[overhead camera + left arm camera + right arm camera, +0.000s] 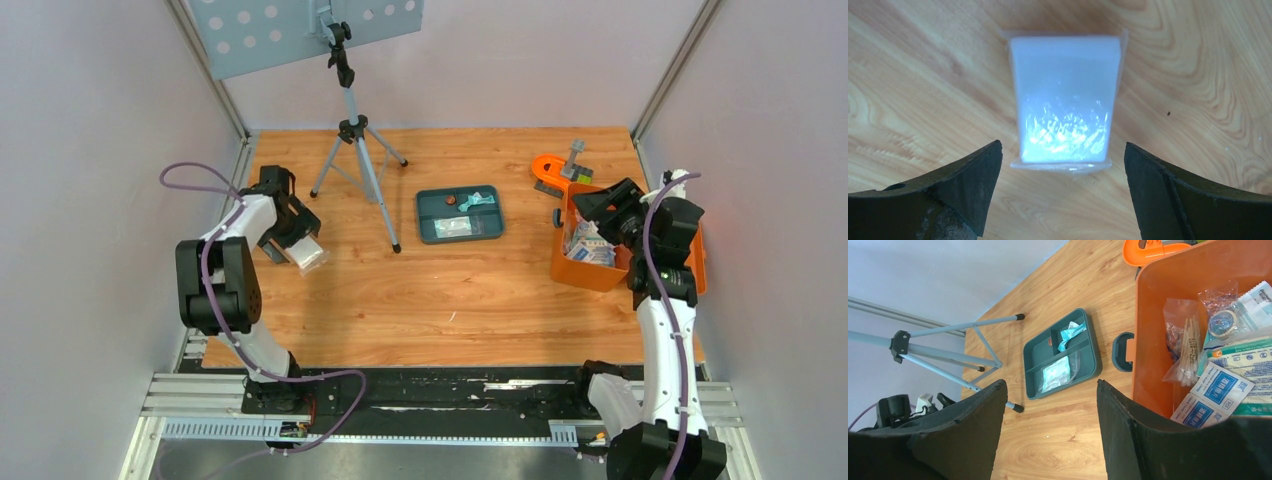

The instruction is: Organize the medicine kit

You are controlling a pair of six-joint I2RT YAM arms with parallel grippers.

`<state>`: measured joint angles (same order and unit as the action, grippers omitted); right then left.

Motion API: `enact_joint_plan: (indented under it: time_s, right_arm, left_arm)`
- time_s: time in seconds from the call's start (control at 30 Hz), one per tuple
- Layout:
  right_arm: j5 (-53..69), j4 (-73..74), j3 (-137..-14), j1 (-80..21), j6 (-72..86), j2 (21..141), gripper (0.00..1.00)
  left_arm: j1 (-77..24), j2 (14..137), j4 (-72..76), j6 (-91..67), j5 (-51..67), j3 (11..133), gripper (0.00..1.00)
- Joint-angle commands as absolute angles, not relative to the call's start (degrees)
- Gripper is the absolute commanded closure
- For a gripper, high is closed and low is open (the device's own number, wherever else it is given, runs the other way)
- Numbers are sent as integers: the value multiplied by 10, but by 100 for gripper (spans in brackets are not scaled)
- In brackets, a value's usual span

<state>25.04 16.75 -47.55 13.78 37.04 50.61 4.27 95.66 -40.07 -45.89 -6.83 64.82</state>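
Seemingly a pick-up: left jaws wide, empty, astride the clear flat plastic packet (1064, 100) on the wooden desk (923, 75); go down over it and close. Right jaws part-open, empty.

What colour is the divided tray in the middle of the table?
The tray is dark teal; the right wrist view shows it best.

Robotics lab test cell: a wood-grain tabletop (450, 300) boxed in by plain pale walls (90, 150) and bare metal corner posts (210, 70); a left arm (218, 285) and a right arm (660, 330) bolted to a slotted aluminium rail (190, 395) at the near edge, a purple cable (186, 165) looping off one; a camera tripod (352, 130) stands on the table beneath a perforated metal panel (270, 30).
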Motion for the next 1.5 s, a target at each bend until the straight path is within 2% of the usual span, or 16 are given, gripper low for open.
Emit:
enact_joint_plan:
  time_s: [0.0, 0.3, 0.37, 0.57, 0.63, 0.83, 0.97, 1.2, 1.33, 1.47]
  right_arm:
    - [266, 139, -466, 134, 378, 510, 36]
    - [274, 139, -460, 133, 381, 504, 36]
    - [277, 138, -461, 133, 384, 503, 36]
    - [280, 138, -456, 131, 389, 498, 36]
    - [281, 138, -455, 131, 391, 493, 36]
    - [286, 138, -459, 127, 394, 488, 36]
    - [288, 139, -456, 120, 394, 490, 36]
    - [288, 146, -446, 113, 386, 489, 36]
    - [287, 156, -447, 112, 380, 488, 36]
    - [285, 163, -445, 112, 378, 489, 36]
  left_arm:
    - [47, 986, -391, -453, -109, 685, 0]
    - [47, 1051, -400, -456, -116, 704, 1]
    - [47, 1055, -397, -457, -114, 701, 4]
    - [47, 1040, -400, -456, -114, 693, 25]
    - [45, 1026, -403, -452, -113, 687, 29]
    - [13, 950, -431, -424, -117, 663, 31]
    - [-60, 879, -475, -406, -111, 646, 31]
    - [-306, 796, -540, -425, -130, 629, 31]
    - [-439, 824, -540, -426, -131, 660, 30]
    - [-513, 902, -500, -409, -101, 712, 30]
